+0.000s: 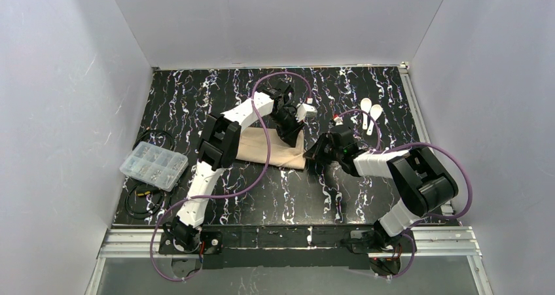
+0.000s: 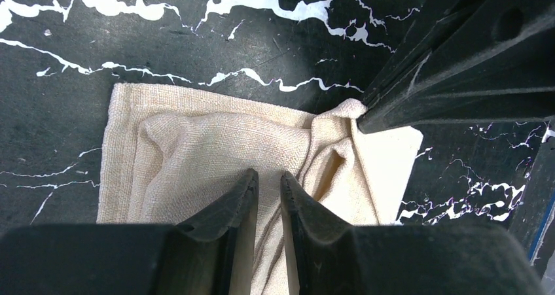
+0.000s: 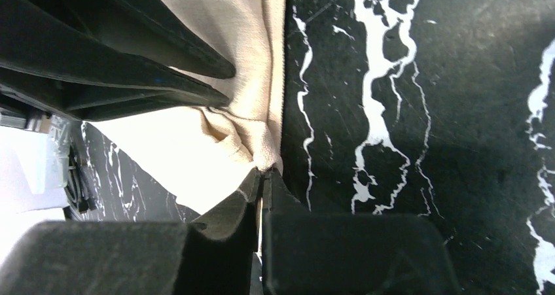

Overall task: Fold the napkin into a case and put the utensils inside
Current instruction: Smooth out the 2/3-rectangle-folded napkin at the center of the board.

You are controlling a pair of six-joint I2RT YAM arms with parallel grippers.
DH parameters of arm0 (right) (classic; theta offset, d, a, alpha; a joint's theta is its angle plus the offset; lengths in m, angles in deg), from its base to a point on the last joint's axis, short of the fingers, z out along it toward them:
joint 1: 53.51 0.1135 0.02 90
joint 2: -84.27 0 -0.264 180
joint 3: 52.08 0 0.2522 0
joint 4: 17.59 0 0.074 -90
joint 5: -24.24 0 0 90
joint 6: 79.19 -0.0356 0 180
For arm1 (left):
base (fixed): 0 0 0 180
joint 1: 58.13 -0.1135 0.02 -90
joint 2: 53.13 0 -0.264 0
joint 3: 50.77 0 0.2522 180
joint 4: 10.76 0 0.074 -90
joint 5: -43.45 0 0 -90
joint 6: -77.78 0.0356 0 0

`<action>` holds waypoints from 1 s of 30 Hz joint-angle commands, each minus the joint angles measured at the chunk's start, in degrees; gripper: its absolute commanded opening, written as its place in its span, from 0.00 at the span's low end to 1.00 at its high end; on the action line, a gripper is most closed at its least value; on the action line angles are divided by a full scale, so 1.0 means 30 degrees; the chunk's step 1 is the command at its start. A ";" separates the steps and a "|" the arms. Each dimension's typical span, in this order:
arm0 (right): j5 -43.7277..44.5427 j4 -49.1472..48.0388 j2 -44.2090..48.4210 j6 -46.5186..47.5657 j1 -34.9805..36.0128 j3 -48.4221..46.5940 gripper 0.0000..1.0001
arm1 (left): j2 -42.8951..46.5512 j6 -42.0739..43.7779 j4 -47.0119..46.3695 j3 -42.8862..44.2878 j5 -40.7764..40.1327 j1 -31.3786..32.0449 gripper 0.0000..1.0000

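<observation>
The beige napkin (image 1: 262, 148) lies folded into a long strip across the middle of the table. It also shows in the left wrist view (image 2: 196, 138) and the right wrist view (image 3: 242, 46). My left gripper (image 1: 290, 138) points down onto the strip near its right end. Its jaws (image 2: 268, 177) stand a narrow gap apart with the tips on the cloth. My right gripper (image 1: 312, 154) is shut on the strip's right corner (image 3: 264, 172), and the cloth bunches at its tips. Two white utensils (image 1: 366, 105) (image 1: 377, 113) lie at the far right, apart from both grippers.
A clear plastic compartment box (image 1: 154, 165) stands at the left edge, with black cables (image 1: 147, 197) in front of it. White walls close in the table on three sides. The right gripper's fingers (image 2: 458, 59) reach into the left wrist view.
</observation>
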 commanded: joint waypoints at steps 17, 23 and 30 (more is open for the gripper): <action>0.2009 0.1023 -0.1992 0.0486 -0.0223 -0.1149 0.01 | 0.0042 0.0648 0.1783 -0.0405 -0.0352 0.0454 0.16; 0.2266 0.1109 -0.1936 0.0570 -0.0211 -0.0822 0.01 | 0.0670 0.0424 0.1879 0.0034 -0.0651 0.0376 0.27; 0.2387 0.1009 -0.1668 0.0608 -0.0184 -0.0239 0.01 | 0.2531 -0.0604 0.2222 0.1257 -0.1282 -0.0112 0.43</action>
